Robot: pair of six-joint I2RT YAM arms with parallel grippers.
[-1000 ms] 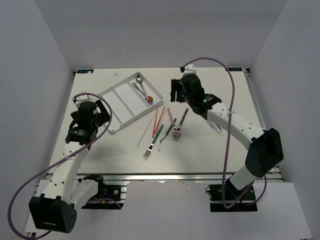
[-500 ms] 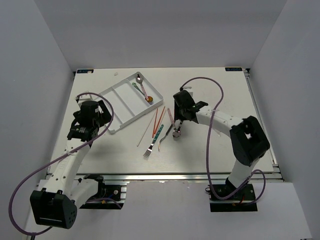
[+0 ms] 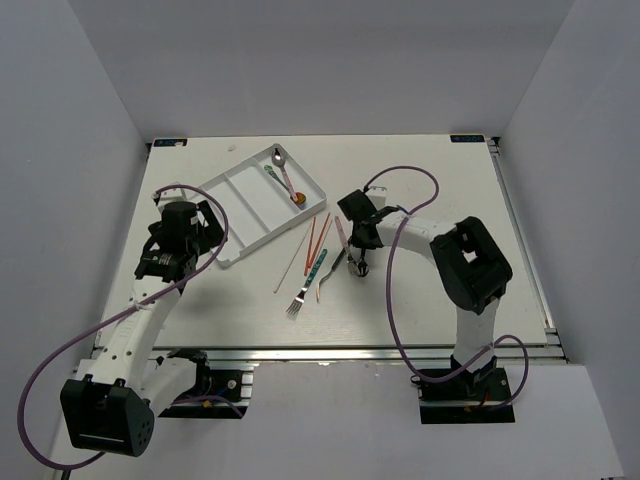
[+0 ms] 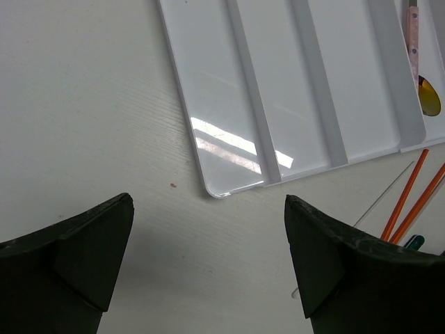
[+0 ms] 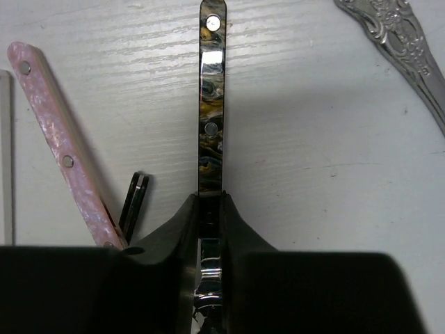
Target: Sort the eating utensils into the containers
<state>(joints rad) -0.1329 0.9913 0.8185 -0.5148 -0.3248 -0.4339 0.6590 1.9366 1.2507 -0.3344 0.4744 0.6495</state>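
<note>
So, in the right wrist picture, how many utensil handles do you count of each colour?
pink marbled handle: 1
dark marbled handle, clamped in the right gripper: 1
ornate silver handle: 1
Total: 3

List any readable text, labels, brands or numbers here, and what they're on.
No readable text in any view.
Two small strips at the far corners: too small to read.
Marbled handle in the right claw: rivets only, no lettering.
Ornate silver handle: embossed pattern, no letters.
</note>
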